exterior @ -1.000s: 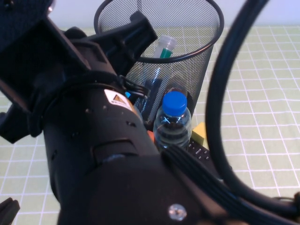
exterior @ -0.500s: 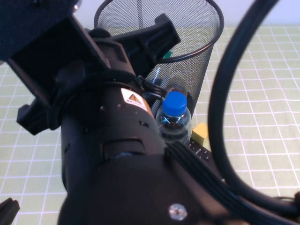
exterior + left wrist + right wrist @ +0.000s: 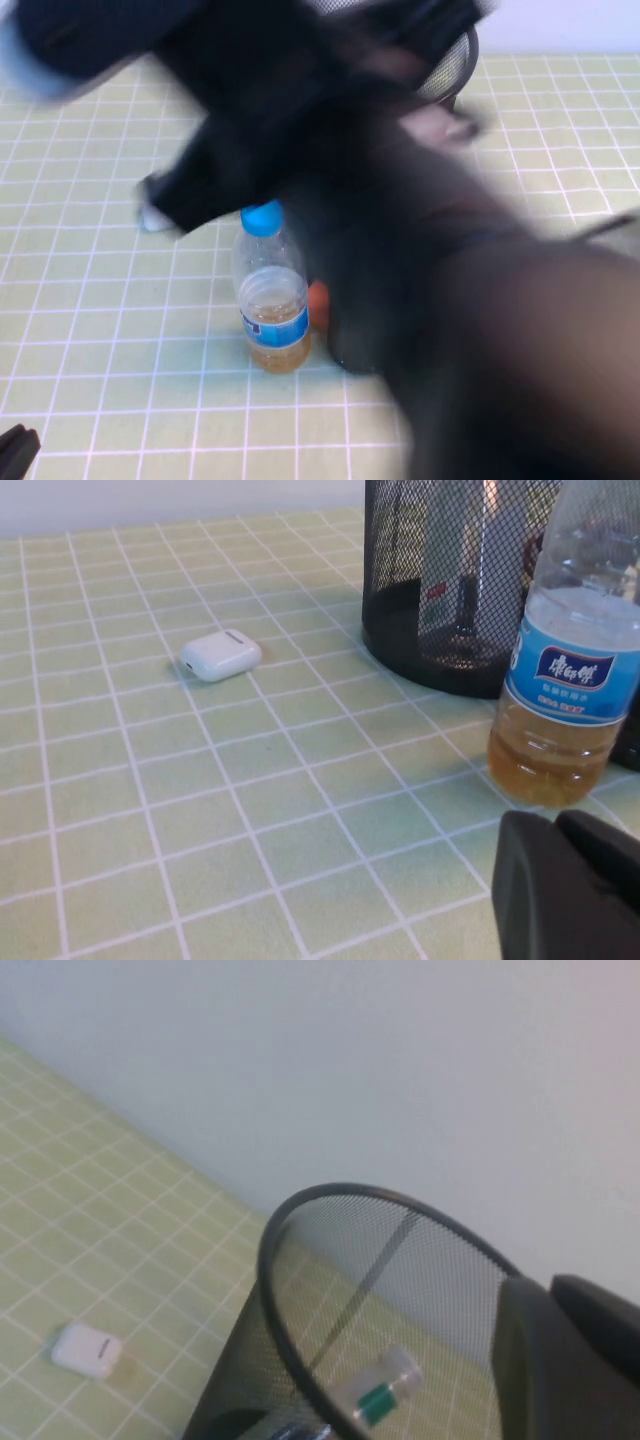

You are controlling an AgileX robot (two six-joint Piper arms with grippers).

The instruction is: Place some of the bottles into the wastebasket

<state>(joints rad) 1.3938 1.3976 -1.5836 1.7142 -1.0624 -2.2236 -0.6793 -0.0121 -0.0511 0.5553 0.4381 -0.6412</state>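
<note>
Clear plastic forms the blue-capped bottle (image 3: 270,295), which stands upright on the desk (image 3: 90,300) with its long axis vertical and its cap pointing up; a blue label wraps its middle and amber liquid fills the lower part. The left wrist view shows that bottle (image 3: 570,670) just beside the wastebasket (image 3: 450,590), a round bin of black wire mesh with a solid base band. In the right wrist view the wastebasket (image 3: 300,1360) shows its smooth solid rim, and inside it lies a green-labelled bottle (image 3: 385,1392), tilted, its white cap toward the far wall of the bin. A small white rounded case (image 3: 221,655) lies flat on the pale green gridded desk, well apart from the bin. The left pincer (image 3: 575,880) hovers low over the desk near the standing bottle, its matte black fingers pressed together and holding nothing. The right pincer (image 3: 570,1355) hangs above the wastebasket rim, likewise closed and empty. The high view is largely blocked by a blurred black arm (image 3: 400,250).
</note>
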